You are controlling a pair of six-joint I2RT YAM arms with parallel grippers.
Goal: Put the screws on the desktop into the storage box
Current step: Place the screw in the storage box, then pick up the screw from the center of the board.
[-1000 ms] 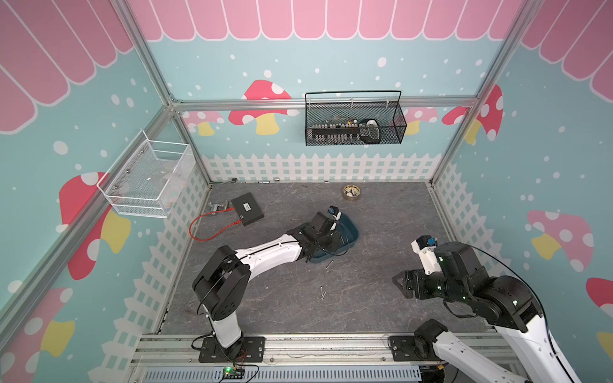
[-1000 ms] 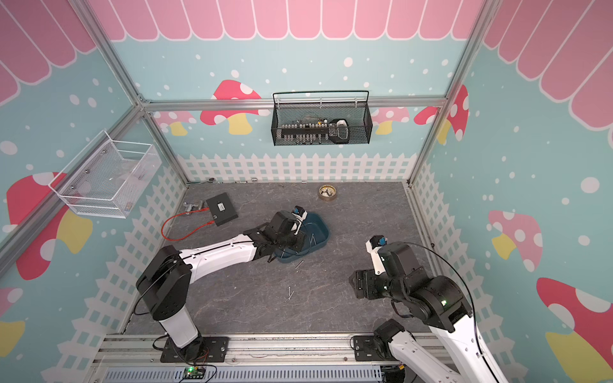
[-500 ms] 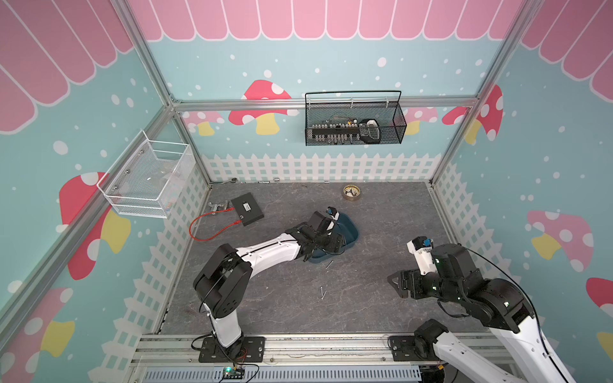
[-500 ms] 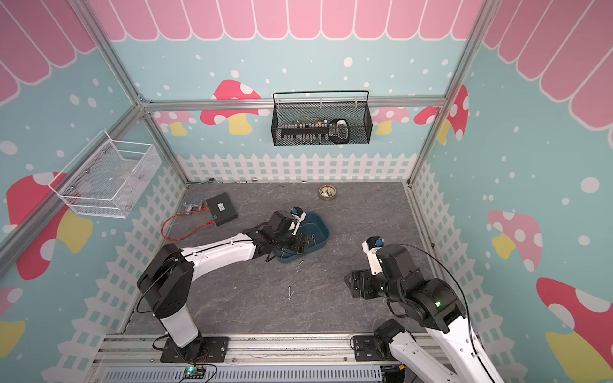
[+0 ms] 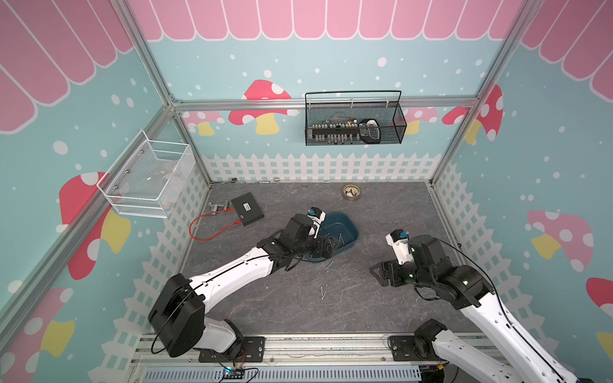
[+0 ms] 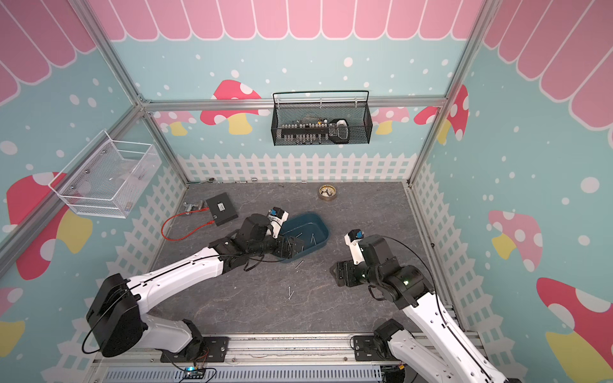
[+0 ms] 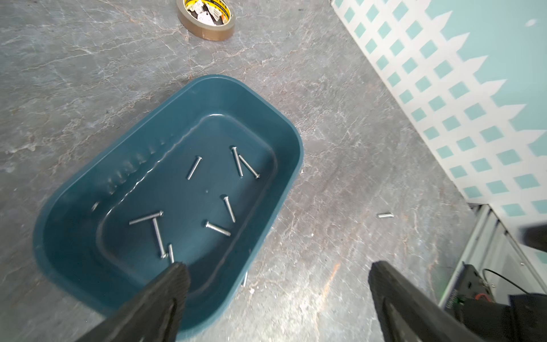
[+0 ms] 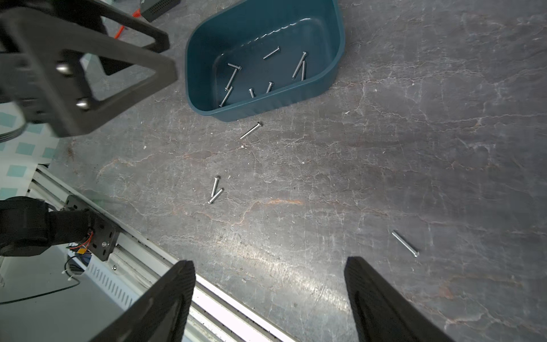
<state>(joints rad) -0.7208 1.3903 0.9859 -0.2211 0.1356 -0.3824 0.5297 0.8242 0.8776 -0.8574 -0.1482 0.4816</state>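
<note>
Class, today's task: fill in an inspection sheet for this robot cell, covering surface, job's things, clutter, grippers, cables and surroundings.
Surface: desktop, dark grey, marbled.
Job's things: storage box upright, about eight screws inside; four loose screws lie on the desktop outside it.
Clutter: tape roll near the back fence; flat black box at back left.
Grippers: left gripper open, empty, at the storage box's edge; right gripper open, empty, over bare desktop.
Cables: red cable loops from the flat black box.
Surroundings: black mesh basket on back wall; white wire basket on left wall.
</note>
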